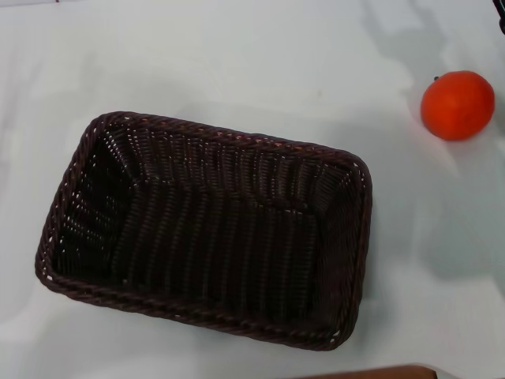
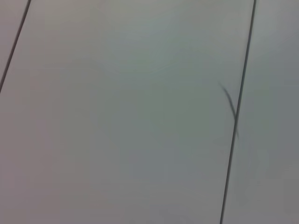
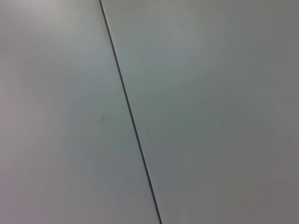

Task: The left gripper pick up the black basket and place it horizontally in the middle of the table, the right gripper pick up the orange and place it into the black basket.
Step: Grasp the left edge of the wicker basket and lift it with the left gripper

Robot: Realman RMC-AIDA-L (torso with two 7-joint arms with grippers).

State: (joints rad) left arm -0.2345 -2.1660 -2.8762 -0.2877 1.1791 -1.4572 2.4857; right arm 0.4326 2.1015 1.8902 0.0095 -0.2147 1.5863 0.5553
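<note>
Head view: basket [image 1: 205,229] sits slightly skewed mid-tabletop [image 1: 237,63], empty | orange [image 1: 458,105] well apart, far right | no jaws visible, state unknown | risk: round orange rolls if nudged.

A: Anything cut off in the head view?

B: A dark sliver [image 1: 501,16] at the top right edge, too little to identify. A brown strip [image 1: 371,373] clipped by the bottom edge, can't tell what it is.

A: The orange [image 1: 458,105]?

B: Whole, but a dark bit [image 1: 502,118] just beside it runs off the right edge.

A: Wrist views?

B: Both only show pale flat panels [image 2: 131,121] with thin dark seams [image 3: 131,116]. A blurred dark streak [image 2: 229,105] by one seam in the left wrist view, unclear what it is.
</note>
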